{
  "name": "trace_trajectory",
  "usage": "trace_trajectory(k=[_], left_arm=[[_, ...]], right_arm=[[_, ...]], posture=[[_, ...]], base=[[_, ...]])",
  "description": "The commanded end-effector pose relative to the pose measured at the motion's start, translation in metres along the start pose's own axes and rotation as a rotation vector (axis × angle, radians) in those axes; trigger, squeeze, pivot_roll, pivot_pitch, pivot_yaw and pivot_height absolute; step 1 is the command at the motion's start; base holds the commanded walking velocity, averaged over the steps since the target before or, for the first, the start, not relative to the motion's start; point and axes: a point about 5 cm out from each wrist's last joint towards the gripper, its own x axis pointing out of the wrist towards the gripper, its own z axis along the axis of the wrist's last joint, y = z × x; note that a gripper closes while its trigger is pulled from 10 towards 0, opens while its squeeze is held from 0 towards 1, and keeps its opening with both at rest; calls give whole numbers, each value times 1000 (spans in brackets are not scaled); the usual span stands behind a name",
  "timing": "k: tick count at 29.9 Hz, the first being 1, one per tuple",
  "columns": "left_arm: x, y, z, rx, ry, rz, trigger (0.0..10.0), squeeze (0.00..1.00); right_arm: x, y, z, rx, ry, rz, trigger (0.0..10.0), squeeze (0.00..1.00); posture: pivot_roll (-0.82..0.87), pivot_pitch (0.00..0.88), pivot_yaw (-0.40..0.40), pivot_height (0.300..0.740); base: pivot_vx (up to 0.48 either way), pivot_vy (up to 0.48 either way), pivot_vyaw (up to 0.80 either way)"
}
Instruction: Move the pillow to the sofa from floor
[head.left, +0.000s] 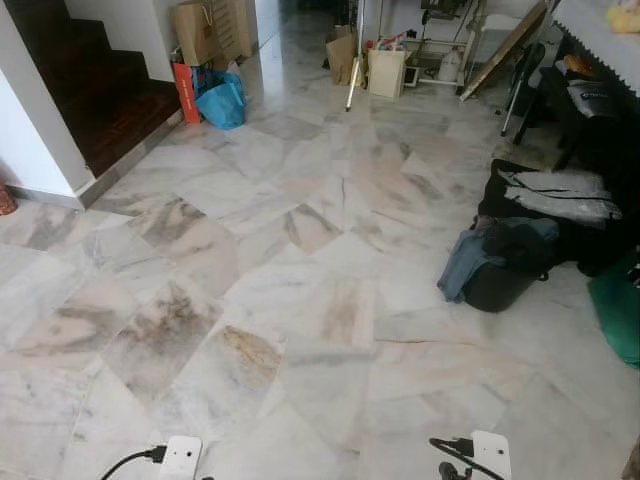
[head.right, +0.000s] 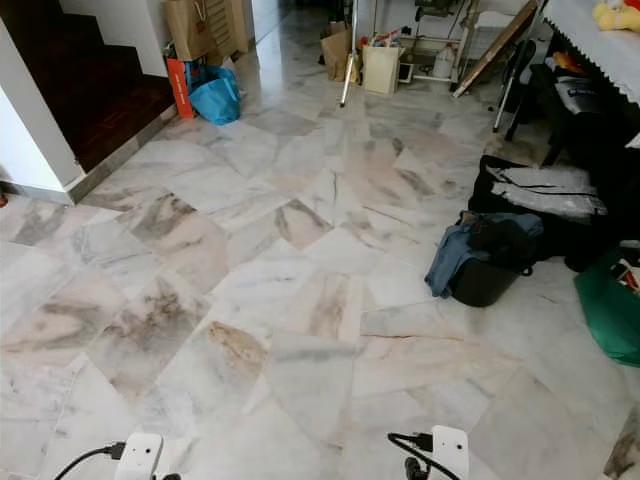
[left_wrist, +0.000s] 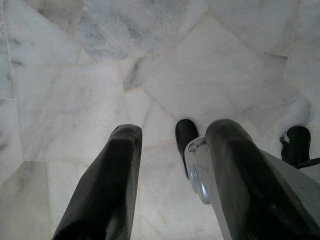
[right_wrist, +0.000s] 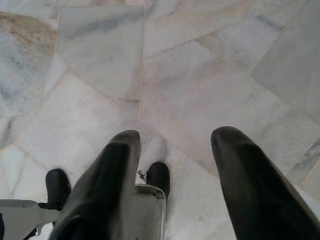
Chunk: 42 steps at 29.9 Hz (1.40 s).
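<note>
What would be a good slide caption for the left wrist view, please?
Left tool hanging open and empty above the marble floor.

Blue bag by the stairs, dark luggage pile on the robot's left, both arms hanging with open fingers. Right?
Not quite: the luggage pile lies on the robot's right, as the left eye view shows. The blue bag is by the stairs, and both the left end effector and right end effector hang open.

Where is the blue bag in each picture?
Left eye view: blue bag upper left, near the stairs.
Right eye view: upper left too.
Left wrist view: looks down at marble floor.
Right wrist view: marble floor as well.
Shared landmark: orange box beside the bag.
</note>
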Motion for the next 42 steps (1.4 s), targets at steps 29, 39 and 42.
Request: trace_trajectory(k=[29, 39, 42], left_arm=[[-1, 2, -3, -42, 12, 17, 10000, 0], [-1, 3, -2, -41, 10, 15, 10000, 0], [-1, 4, -2, -40, 9, 15, 10000, 0]], right_arm=[[0, -3, 2, -40, -4, -18, 10000, 0], [0, -1, 1, -38, 4, -12, 10000, 0], [0, -1, 1, -39, 5, -9, 10000, 0]], posture=[[30, 0, -25, 740], [32, 0, -21, 740], [34, 0, -20, 740]], base=[[0, 0, 121], [0, 0, 800], [0, 0, 800]])
